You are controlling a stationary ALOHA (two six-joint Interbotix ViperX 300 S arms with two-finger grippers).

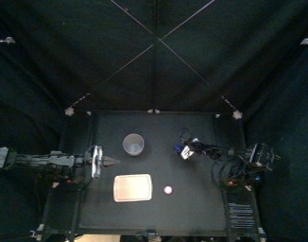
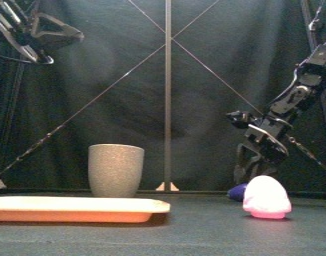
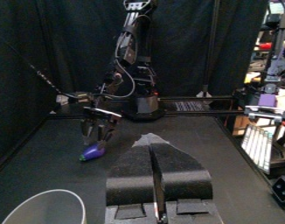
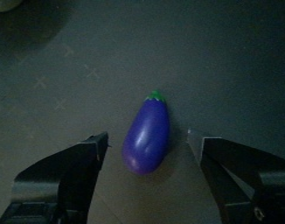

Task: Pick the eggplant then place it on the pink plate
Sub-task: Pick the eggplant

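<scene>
Pink plate [image 2: 72, 209] lies flat at the front left of the desk [image 2: 193, 238], with a small pink-and-white toy [image 2: 266, 198] to its right and a grey cup [image 2: 115, 168] behind it. Farther back on the right, the purple eggplant [image 4: 146, 140] lies on the desk between the spread jaws of the right hand [image 4: 149, 136], touching neither. Left hand [image 3: 156, 162] rests closed and empty at the left.

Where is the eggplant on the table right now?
In the top view the eggplant lies on the table's right half, right of the grey cup and behind the pink-and-white toy, below the right gripper, fingers open.
</scene>
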